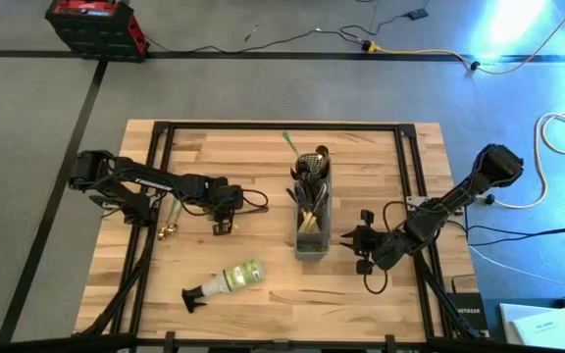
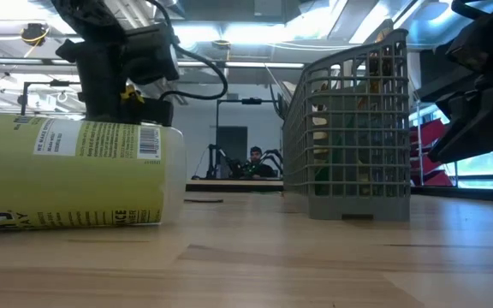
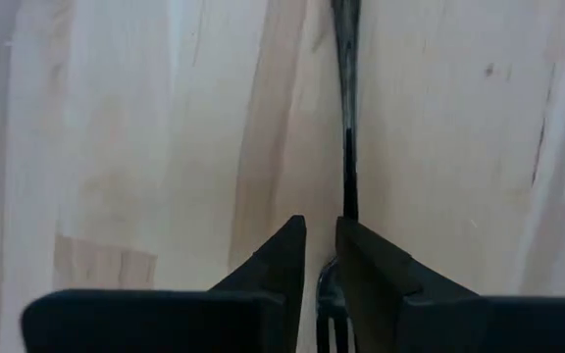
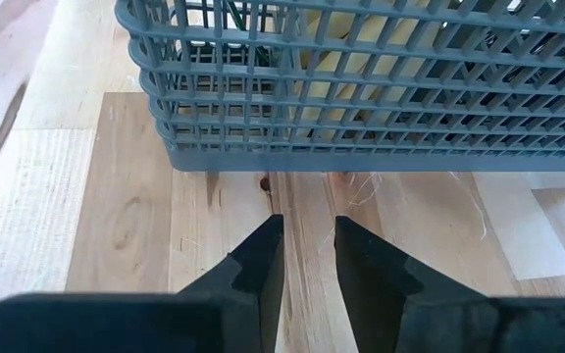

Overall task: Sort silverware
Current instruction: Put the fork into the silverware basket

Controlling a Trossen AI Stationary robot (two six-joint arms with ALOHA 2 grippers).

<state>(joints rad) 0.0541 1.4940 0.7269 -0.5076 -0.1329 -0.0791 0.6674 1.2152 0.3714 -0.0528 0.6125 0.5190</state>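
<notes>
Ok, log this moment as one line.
left gripper: part open just above slim dark fork, on wooden table | right gripper: empty, beside grey mesh caddy

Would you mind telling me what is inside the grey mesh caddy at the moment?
The caddy holds silverware standing upright: dark pieces in the far compartment, cream handles and green ones nearer. The mesh and crowding hide how many pieces there are and their lower ends.

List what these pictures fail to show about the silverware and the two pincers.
- Silverware in the caddy: high view too small to count pieces or tell forks from spoons; low and right wrist views screen them behind mesh.
- Dark fork at the left pincer: its tines are cut off by the left wrist picture's bottom edge and covered by the fingers.
- Pieces on the table beside the left arm: too small to identify.
- Right pincer: holds nothing, near the caddy.
</notes>
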